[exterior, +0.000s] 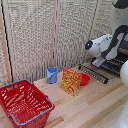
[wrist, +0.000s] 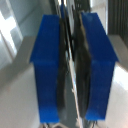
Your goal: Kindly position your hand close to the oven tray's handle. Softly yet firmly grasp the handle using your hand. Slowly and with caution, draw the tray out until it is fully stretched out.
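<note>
My hand (exterior: 96, 61), small and white at the end of the bulky white arm, sits low at the front edge of the oven tray (exterior: 115, 65), a pale grey rack of thin bars at the exterior view's right. In the wrist view my hand (wrist: 74, 70) fills the frame. Its two blue fingers (wrist: 49, 70) stand nearly together, pinched on a thin pale metal bar (wrist: 75, 100) of the tray's front edge. The oven itself is mostly hidden behind the arm.
A darker slatted flap with a long black bar (exterior: 93, 74) lies in front of the tray. On the wooden table stand a red bowl (exterior: 85, 79), a yellow-red box (exterior: 71, 81), a blue cup (exterior: 52, 75) and a red basket (exterior: 24, 102). A wicker screen stands behind.
</note>
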